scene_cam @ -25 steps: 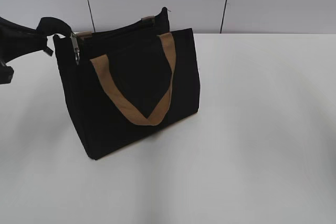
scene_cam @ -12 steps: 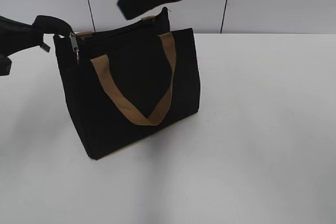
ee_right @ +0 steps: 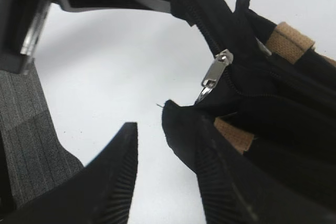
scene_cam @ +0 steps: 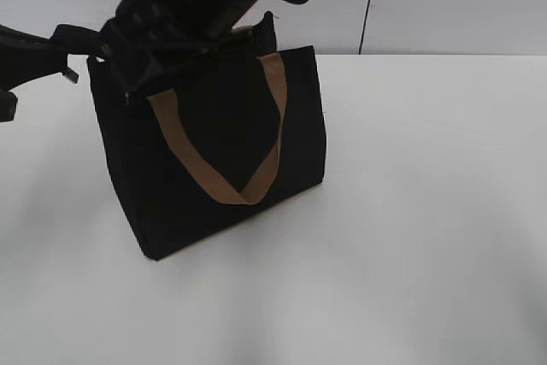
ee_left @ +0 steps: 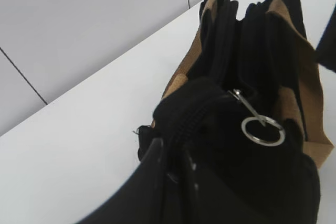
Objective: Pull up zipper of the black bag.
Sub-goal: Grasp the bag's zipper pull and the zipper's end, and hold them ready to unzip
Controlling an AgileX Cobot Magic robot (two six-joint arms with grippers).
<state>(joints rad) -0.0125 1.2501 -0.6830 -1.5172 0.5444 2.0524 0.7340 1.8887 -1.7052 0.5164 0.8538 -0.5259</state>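
Upright black bag [scene_cam: 222,151]; silvery zipper [ee_right: 216,72] pull at its end.

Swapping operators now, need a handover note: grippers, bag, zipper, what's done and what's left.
Left gripper: shut on the black bag at its left top end, holding it.
Right gripper: open, fingers beside the bag's corner, just short of the zipper pull.
The bag stands upright on the white table.
Done: bag braced, right arm brought in.
Left: close on the pull and draw the zipper along the top edge.
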